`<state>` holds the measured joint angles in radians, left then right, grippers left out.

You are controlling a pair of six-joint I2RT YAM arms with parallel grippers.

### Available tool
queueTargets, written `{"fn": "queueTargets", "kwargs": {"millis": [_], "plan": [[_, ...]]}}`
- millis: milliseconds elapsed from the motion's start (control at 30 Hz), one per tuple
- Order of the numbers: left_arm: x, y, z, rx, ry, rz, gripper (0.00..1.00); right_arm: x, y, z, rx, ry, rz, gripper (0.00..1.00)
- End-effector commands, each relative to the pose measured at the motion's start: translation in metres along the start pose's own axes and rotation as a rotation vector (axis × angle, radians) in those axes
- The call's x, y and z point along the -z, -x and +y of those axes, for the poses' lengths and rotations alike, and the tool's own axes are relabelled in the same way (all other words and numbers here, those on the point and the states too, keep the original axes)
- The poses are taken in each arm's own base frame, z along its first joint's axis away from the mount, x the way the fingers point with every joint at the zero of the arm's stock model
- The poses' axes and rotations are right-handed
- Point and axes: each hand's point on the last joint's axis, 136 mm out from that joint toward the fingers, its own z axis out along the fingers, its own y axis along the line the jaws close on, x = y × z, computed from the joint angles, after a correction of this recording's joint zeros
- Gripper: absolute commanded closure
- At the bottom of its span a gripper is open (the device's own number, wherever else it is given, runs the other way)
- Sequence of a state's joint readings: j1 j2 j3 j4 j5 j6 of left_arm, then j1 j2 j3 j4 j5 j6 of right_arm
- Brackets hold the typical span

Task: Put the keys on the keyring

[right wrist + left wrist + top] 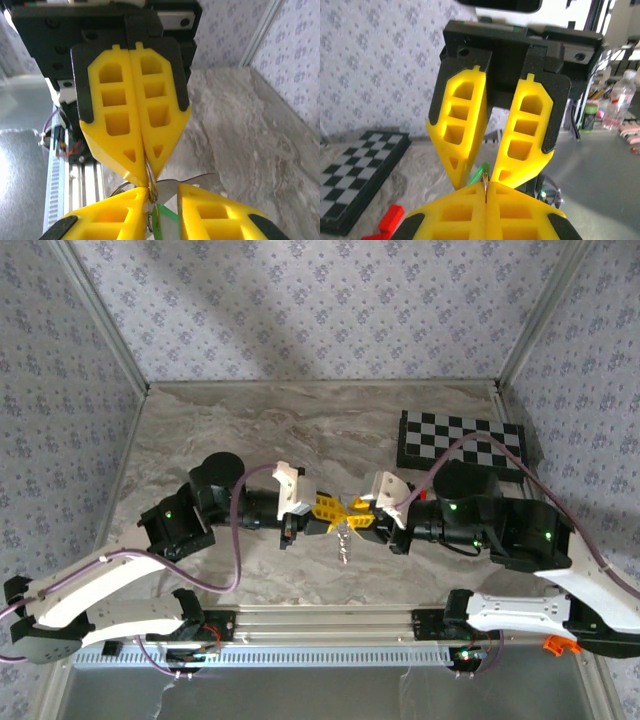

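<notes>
Meeting tip to tip over the middle of the table, the left gripper and the right gripper face each other.

Top view: the keyring shows as a small silvery tangle just on the near side of the spot where the yellow tips come together.

Left wrist view: the left gripper's fingers are pressed flat against one another. A thin edge of metal ring stands up from the seam between them, so this gripper is clenched on the keyring. Directly beyond it the right gripper's two fingers stand apart in a narrow V, and the green key shows in the gap near their tips.

Right wrist view: the right gripper's fingers are parted, with the green key and a silvery flat piece lying in the gap. Whether either finger touches the key cannot be told. The wire loop of the keyring runs out of the left gripper's closed tips and down into that gap.

A checkerboard lies flat at the far right of the table, with a red piece just beside it.
</notes>
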<state>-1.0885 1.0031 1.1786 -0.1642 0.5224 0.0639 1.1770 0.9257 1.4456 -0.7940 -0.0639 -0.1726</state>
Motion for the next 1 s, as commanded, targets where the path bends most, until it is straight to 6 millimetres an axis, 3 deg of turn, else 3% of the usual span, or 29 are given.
{"fn": "queueTargets", "kwargs": {"millis": [0,133,333,533,733,867,967], "plan": [[0.008,0.044,-0.021,-0.036,-0.094,-0.173,1.0,0.003,0.031,0.004,-0.015,0.031,-0.149,0.75],[0.008,0.045,-0.023,-0.026,-0.115,-0.193,1.0,0.007,0.034,0.005,-0.018,0.036,-0.177,0.79],[0.004,0.045,-0.022,-0.024,-0.116,-0.196,1.0,0.011,0.034,0.008,-0.017,0.049,-0.192,1.0],[0.008,0.006,-0.001,-0.063,0.023,0.054,0.99,0.008,0.019,-0.001,-0.019,0.001,-0.086,1.0],[0.009,-0.025,0.012,-0.107,0.07,0.267,0.86,-0.005,-0.003,-0.006,0.019,-0.021,0.106,1.0],[0.008,-0.032,0.014,-0.124,0.068,0.325,0.91,-0.011,-0.002,-0.005,0.046,-0.008,0.144,1.0],[0.008,-0.031,0.015,-0.133,0.073,0.316,1.0,-0.016,-0.001,-0.005,0.062,0.001,0.155,1.0]]}}
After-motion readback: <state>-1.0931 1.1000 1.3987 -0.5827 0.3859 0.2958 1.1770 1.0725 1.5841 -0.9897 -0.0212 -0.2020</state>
